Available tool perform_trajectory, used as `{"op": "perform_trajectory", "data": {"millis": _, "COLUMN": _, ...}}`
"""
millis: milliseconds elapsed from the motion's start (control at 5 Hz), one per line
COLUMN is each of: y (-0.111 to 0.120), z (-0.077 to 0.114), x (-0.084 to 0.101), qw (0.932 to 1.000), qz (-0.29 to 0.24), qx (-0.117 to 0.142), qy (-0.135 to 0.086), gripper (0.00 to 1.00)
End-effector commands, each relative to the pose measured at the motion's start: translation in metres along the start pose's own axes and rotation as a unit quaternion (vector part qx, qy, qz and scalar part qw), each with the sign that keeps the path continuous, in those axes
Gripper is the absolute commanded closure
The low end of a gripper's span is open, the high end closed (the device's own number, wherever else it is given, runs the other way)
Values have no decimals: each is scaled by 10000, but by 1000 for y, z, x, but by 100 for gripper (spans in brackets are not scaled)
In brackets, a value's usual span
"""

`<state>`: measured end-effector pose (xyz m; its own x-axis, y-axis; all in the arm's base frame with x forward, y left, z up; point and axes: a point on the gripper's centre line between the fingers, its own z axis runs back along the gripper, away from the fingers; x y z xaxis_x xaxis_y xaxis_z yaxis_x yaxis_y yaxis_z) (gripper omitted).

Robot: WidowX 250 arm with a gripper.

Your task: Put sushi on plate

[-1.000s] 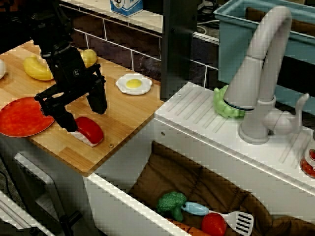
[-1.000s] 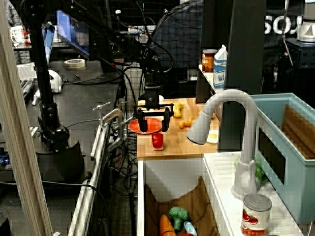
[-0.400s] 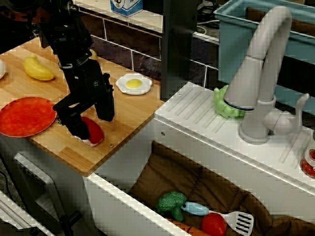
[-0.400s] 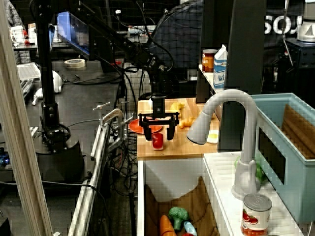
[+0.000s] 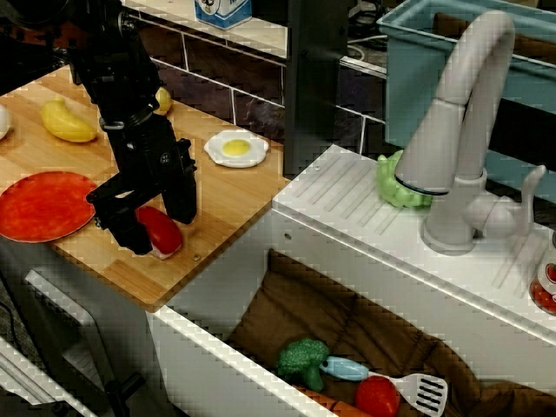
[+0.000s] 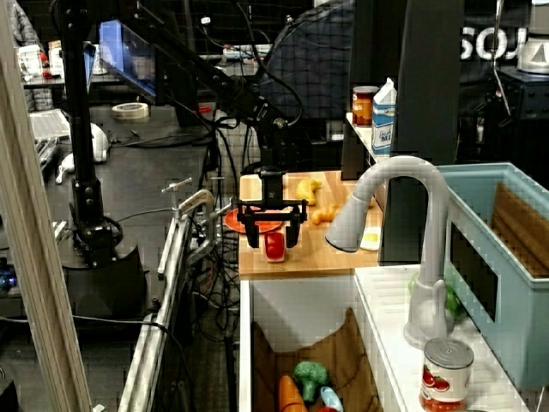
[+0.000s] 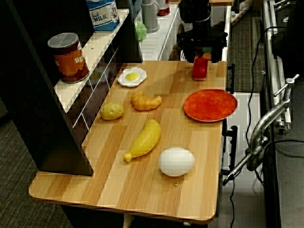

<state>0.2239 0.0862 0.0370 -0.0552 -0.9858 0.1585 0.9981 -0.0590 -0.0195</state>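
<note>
1. Near edge of my main view: the sink basin, lined brown, holding broccoli (image 5: 302, 359), a blue-handled spatula (image 5: 391, 380) and a tomato (image 5: 377, 396).
2. Wooden counter (image 5: 221, 213), left of the sink. I count it as the working surface.
3. Sushi (image 5: 160, 231): red top on white base, lying on the counter near its front edge, beside the sink-side end. It is not on the plate.
4. Gripper (image 5: 153, 216): black, pointing down, fingers spread and straddling the sushi, one finger (image 5: 181, 187) on the far side and one on the near side. From the side view (image 6: 273, 236) the sushi sits between the two tips; I cannot tell whether the pads touch it.
5. Plate (image 5: 43, 205): red-orange, flat on the counter, near the sushi but apart from it, on the side away from the sink. Nothing lies on it.
6. Fried egg (image 5: 236, 149): behind the gripper, near the tiled back wall.
7. Banana (image 5: 66, 122): yellow, behind the plate.
8. From the opposite view I also log a croissant (image 7: 146, 101), a potato (image 7: 112, 110) and a white egg (image 7: 176, 161) on the same counter.
9. Faucet (image 5: 460, 139): grey, on the white drainboard to the right, with a green item (image 5: 395, 187) at its base.
10. Milk carton (image 5: 222, 10): on the shelf at the back.
</note>
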Motion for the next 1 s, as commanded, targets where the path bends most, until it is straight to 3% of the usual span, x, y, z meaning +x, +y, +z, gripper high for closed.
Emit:
{"op": "perform_trajectory", "data": {"millis": 0, "y": -10, "z": 7, "x": -8, "qw": 9993, "qz": -28, "qx": 225, "qy": 298, "gripper": 0}}
{"op": "perform_trajectory", "data": {"millis": 200, "y": -5, "z": -6, "x": -14, "qw": 9991, "qz": 59, "qx": 142, "qy": 393, "gripper": 0}}
{"op": "perform_trajectory", "data": {"millis": 400, "y": -2, "z": -12, "x": -22, "qw": 9984, "qz": 441, "qx": 58, "qy": 340, "gripper": 100}}
{"op": "perform_trajectory", "data": {"millis": 800, "y": -5, "z": -4, "x": -20, "qw": 9982, "qz": 507, "qx": -66, "qy": 320, "gripper": 100}}
